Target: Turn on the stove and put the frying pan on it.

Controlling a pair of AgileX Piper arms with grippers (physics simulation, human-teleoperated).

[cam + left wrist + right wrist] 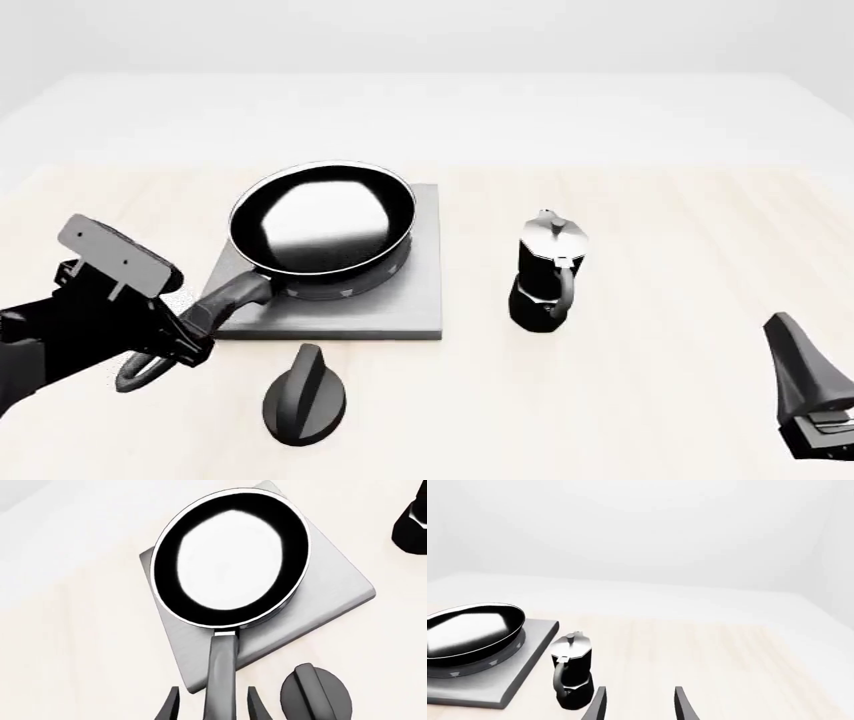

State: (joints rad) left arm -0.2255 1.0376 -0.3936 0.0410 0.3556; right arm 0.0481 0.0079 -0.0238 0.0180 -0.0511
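Observation:
The frying pan (320,225) sits flat on the grey stove (407,305), its inside reflecting white. Its long black handle (234,292) sticks out over the stove's near-left edge. My left gripper (187,325) is open with a finger on each side of the handle. In the left wrist view there are gaps between the left gripper (213,705) and the handle (221,670) of the frying pan (233,555). The stove's black knob (304,395) lies in front of the plate. My right gripper (787,345) hangs open at the near right, holding nothing.
A black-and-silver moka pot (547,270) stands upright just right of the stove. In the right wrist view the moka pot (570,672) sits ahead of the right gripper (639,702), between it and the stove (527,670). The knob (317,695) lies close beside the left fingers.

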